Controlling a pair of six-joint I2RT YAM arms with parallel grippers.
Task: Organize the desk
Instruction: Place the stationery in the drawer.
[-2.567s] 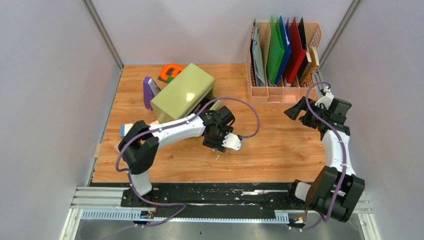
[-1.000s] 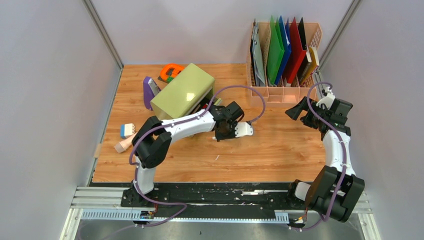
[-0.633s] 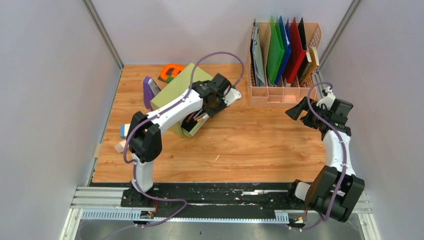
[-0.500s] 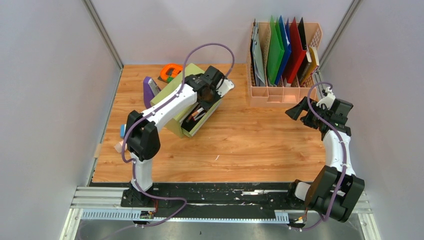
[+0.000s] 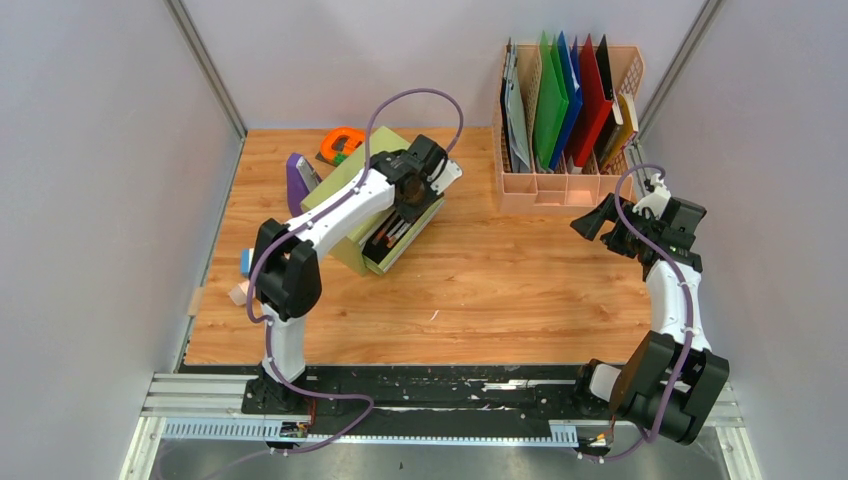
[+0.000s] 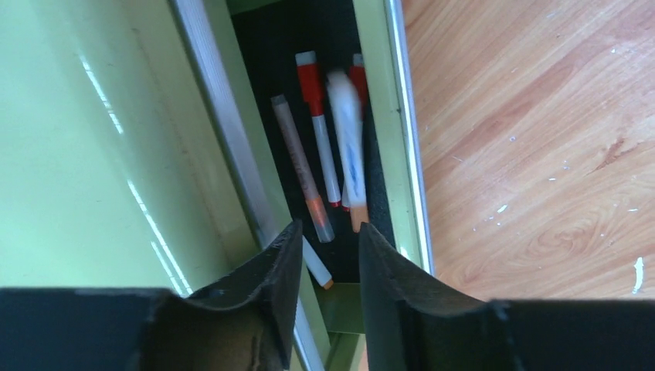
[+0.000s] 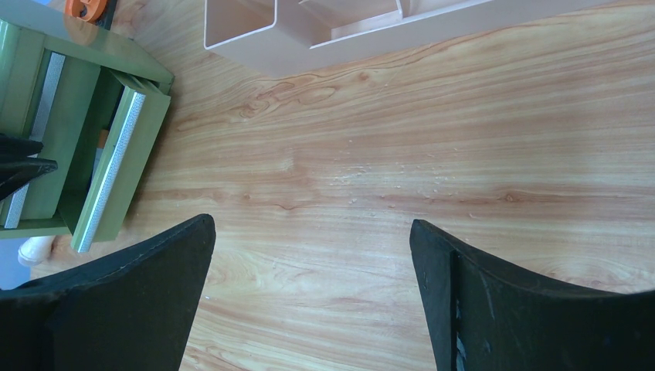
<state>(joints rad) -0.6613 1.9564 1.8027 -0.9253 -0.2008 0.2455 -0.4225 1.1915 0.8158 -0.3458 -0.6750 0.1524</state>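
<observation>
The desk (image 5: 520, 290) is an orange-brown wood top. On its back left stands an olive-green drawer chest (image 5: 360, 185) with its drawer (image 5: 392, 238) pulled out. My left gripper (image 5: 404, 203) hangs over that drawer. In the left wrist view its jaws (image 6: 328, 228) stand a little apart, open, with nothing between them. Below them, inside the drawer (image 6: 390, 116), lie a red-capped marker (image 6: 318, 131), a clear pen (image 6: 297, 166) and a blurred white-and-blue pen (image 6: 347, 131). My right gripper (image 5: 592, 222) (image 7: 313, 232) stands wide open over bare desk (image 7: 432, 154) at the right.
A peach file rack (image 5: 570, 110) with coloured folders stands at the back right. A purple stapler (image 5: 300, 182) and an orange tape holder (image 5: 343, 143) sit behind the chest. A blue-and-white block (image 5: 247, 262) lies near the left edge. A metal rail (image 5: 440, 395) runs along the near edge.
My left arm swung from the middle of the desk back over the open drawer. Its jaws have parted, and a white-and-blue pen shows blurred in the drawer. The right arm has not moved.
</observation>
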